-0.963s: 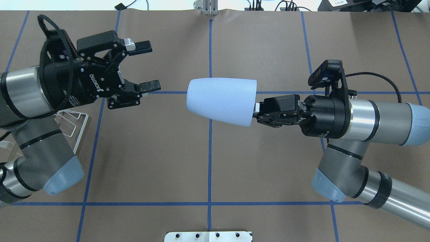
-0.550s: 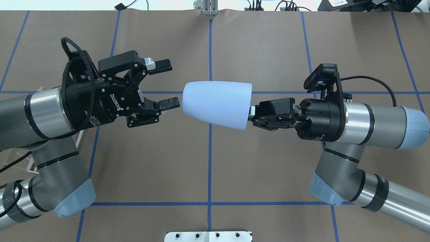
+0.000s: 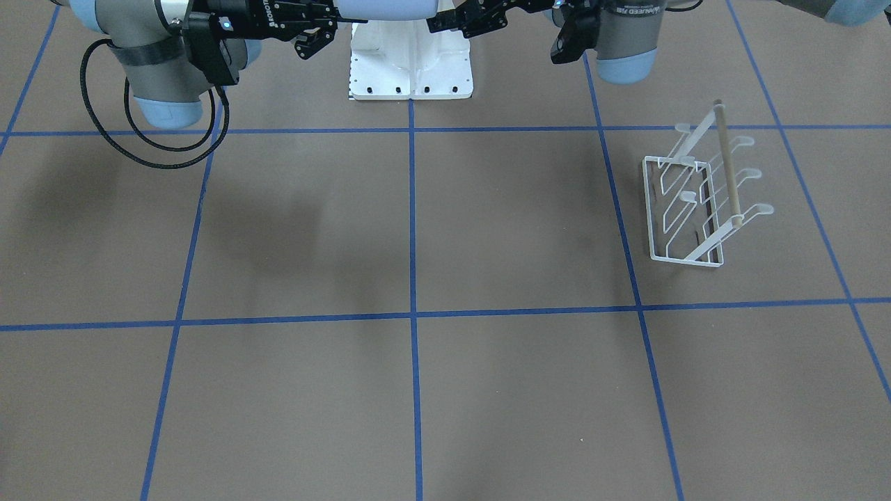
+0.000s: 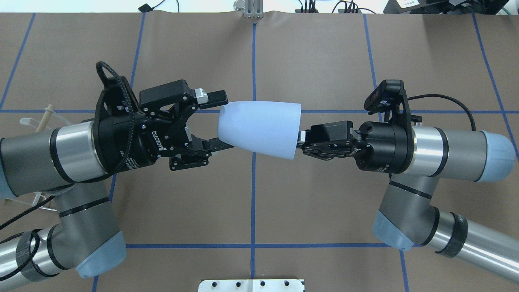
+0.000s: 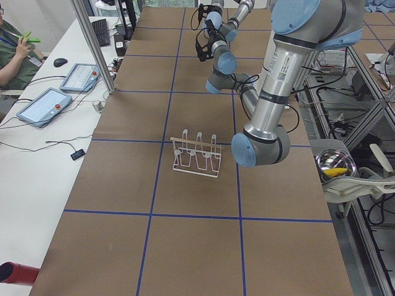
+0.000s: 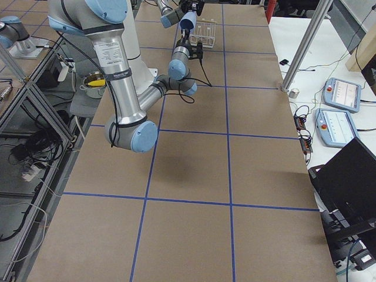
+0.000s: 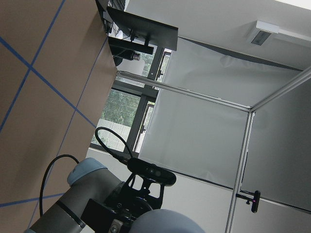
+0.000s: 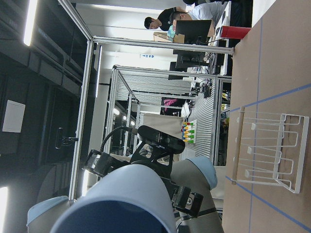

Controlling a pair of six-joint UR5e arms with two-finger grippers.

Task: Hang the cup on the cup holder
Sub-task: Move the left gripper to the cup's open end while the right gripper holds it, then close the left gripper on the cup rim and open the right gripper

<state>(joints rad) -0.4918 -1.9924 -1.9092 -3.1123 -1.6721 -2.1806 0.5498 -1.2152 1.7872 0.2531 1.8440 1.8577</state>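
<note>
Two grippers are meeting mid-air near the centre of the overhead frame. The right gripper [image 4: 302,140], coming in from the right edge, is pinched tight onto the rim of a small pale blue-grey handleless plastic cup [image 4: 261,127], so the cup sticks out sideways from it, lying roughly level well above the tabletop [image 3: 487,229].

The cup's wide mouth faces right and its rounded base points left. That base sits right between the fingers of the left gripper [image 4: 219,121], which is spread wide, with one finger along the upper edge of the cup and the other along the lower edge. Honestly can't tell if those fingers are touching the plastic or just beside it.

Further out, the white wire cup holder [image 3: 686,202] with slanted round-tipped prongs and a light wooden rod stands on the brown paper-covered tabletop. It's at the middle right of the front-facing frame, well apart from the cup. In the overhead shot it's mostly hidden under the left arm at the left edge. Blue tape lines [image 3: 412,229] grid the tabletop, and the white robot pedestal [image 3: 411,62] sits at top centre of the front-facing frame.
</note>
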